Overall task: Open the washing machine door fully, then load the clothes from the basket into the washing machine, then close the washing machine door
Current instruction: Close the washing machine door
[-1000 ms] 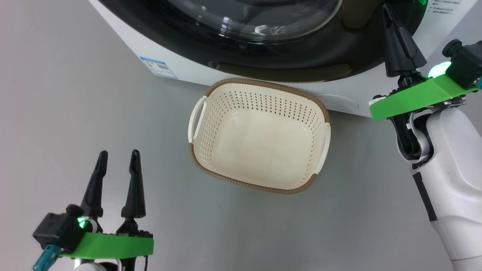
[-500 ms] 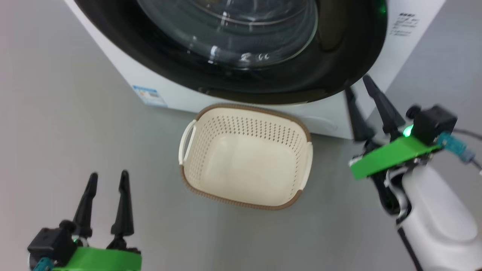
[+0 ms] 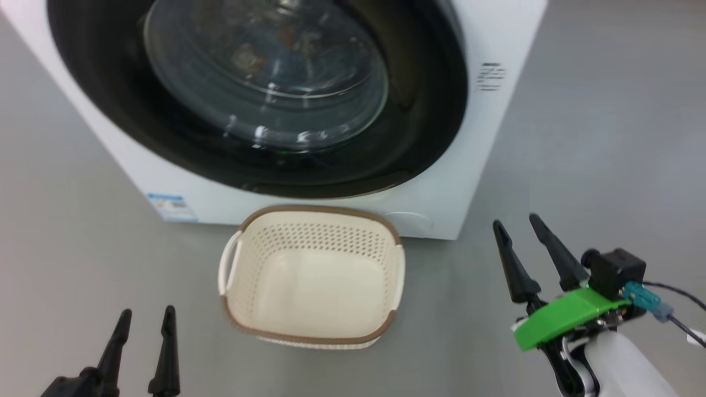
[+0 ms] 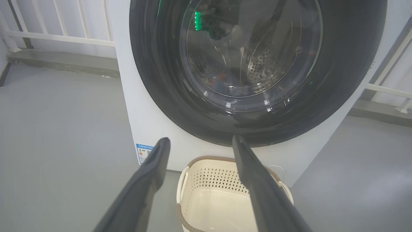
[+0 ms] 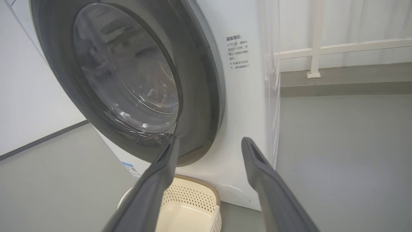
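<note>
At the near left, the left gripper (image 3: 148, 310) hovers over the floor (image 3: 66, 248), its jaws apart and holding nothing. At the near right, the right gripper (image 3: 515, 220) hangs with its jaws apart too, touching nothing. Between them and a little farther off, the basket (image 3: 314, 242) stands on the floor, just in front of the washer (image 3: 496, 33). Beyond it, the door (image 3: 430, 110) lies against the washer's front. Dim coloured shapes show behind its glass, too dark to name.

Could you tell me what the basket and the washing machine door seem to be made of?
The basket looks like smooth cream moulded plastic, judging by its neat perforations; the brown rim seems to imitate weave. The washing machine door: glossy black rim, probably plastic, around clear, reflective glass.
</note>
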